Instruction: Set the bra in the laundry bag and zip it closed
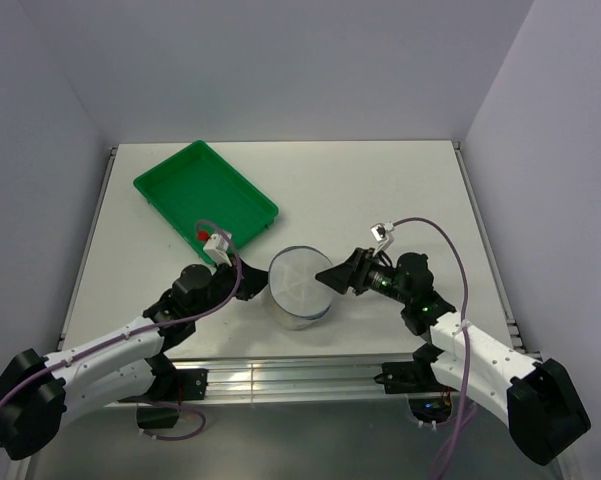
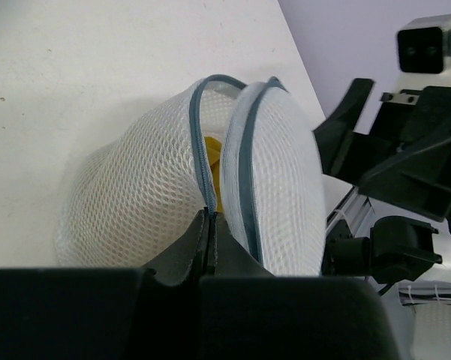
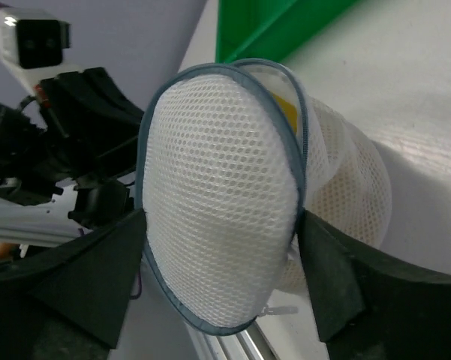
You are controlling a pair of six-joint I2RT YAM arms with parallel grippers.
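Zipper work under way near the front of the bench: the two arms reach in from the near edge to meet at the laundry bag, which stands just inside that edge at about mid-width. At the bag's 9 o'clock, the left gripper has its jaws pressed together on the grey-blue zipper rim. It appears to be pinching the seam or its pull, though the pull itself cannot be made out. At 3 o'clock, the right gripper has its jaws spread wide, one finger on either side of the round mesh lid, at its edge. The bra is already inside, a sliver of mustard yellow showing through the gap between lid and body. The first half of the job looks finished. The second half is not: the two zipper tapes stand parted along the stretch that the wrist cameras see, so the closing run round the rim is left to do. Farther back, at 11 o'clock from the bag, sits a green tray.
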